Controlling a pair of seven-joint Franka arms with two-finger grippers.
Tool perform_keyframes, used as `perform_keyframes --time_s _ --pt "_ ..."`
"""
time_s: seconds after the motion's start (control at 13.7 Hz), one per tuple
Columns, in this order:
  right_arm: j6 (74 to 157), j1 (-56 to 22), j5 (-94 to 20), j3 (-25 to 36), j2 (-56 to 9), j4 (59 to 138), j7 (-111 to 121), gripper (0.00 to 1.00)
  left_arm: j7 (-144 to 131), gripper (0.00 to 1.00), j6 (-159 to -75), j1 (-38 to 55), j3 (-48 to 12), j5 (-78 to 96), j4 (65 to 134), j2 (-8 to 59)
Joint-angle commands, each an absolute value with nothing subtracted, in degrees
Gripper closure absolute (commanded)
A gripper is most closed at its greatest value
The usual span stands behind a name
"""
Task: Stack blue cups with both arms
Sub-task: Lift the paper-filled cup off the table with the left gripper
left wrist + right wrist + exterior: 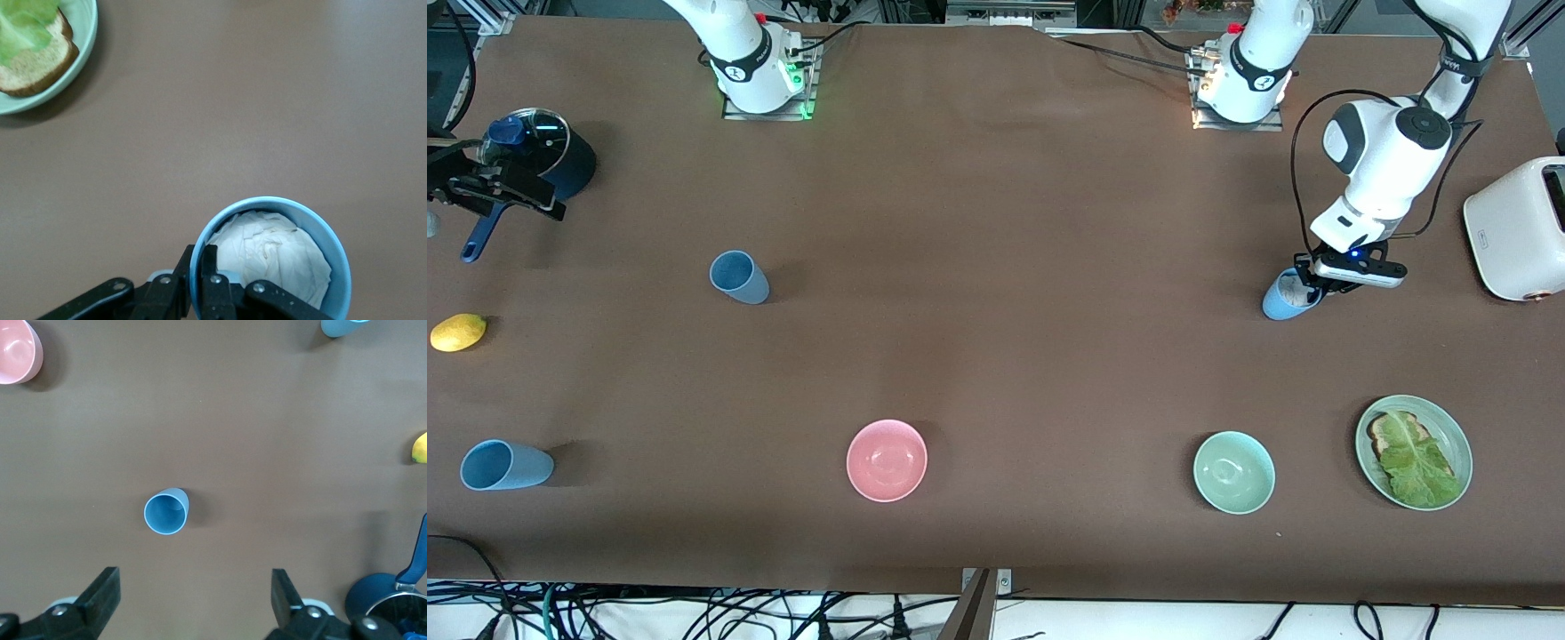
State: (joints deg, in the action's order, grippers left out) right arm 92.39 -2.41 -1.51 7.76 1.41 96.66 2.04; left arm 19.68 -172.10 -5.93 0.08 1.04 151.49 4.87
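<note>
A sky-blue cup (1282, 300) with crumpled white paper inside is near the left arm's end of the table. My left gripper (1316, 286) is shut on its rim, one finger inside and one outside, as the left wrist view shows for the gripper (198, 259) and the cup (333, 253). A slate-blue cup (739, 276) stands upright toward the right arm's end; it also shows in the right wrist view (165, 512). Another blue cup (505, 465) stands upright near the front edge. My right gripper (494, 188) is open and empty over the table by the saucepan; the right wrist view (193, 590) shows it too.
A navy saucepan (547, 156) with a glass lid and a lemon (458, 332) are at the right arm's end. A pink bowl (887, 460), a green bowl (1233, 472) and a plate (1458, 440) with bread and lettuce lie near the front. A white toaster (1516, 231) is at the left arm's end.
</note>
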Motion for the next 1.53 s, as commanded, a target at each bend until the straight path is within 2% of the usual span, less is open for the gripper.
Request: perform_keyframes --time_s 0.0,0.22,0.36,0.58,0.8,1.02,1.46 --pt "91.41 -2.37 -1.32 7.91 1.32 95.80 2.81 0.00 21.71 1.00 -158.18 -5.89 0.26 2.37 146.19 0.36" --pt "91.41 -2.37 -1.32 7.91 1.32 95.80 2.81 0.00 21.71 1.00 -139.98 -6.15 0.26 2.37 136.97 -1.93" --pt "91.41 -2.37 -1.32 7.91 1.32 95.80 2.81 0.00 21.01 1.00 -126.98 -6.15 0.26 2.37 127.93 -1.59" --pt "91.41 -2.37 -1.32 7.91 1.32 95.80 2.81 0.00 17.07 1.00 -114.64 -5.54 0.09 2.46 117.89 -1.05" --pt "91.41 -2.37 -1.32 7.91 1.32 95.80 2.81 0.00 10.92 1.00 -107.60 -3.88 -0.18 2.46 112.25 -1.05" --pt "91.41 -2.37 -1.32 7.91 1.23 95.80 2.81 0.00 7.04 1.00 -104.07 -3.43 -1.58 2.55 108.47 -0.97" --pt "91.32 -2.29 -1.49 8.88 1.23 95.89 3.42 0.00 -10.95 1.00 -100.55 -1.76 -10.09 2.72 104.24 -0.88"
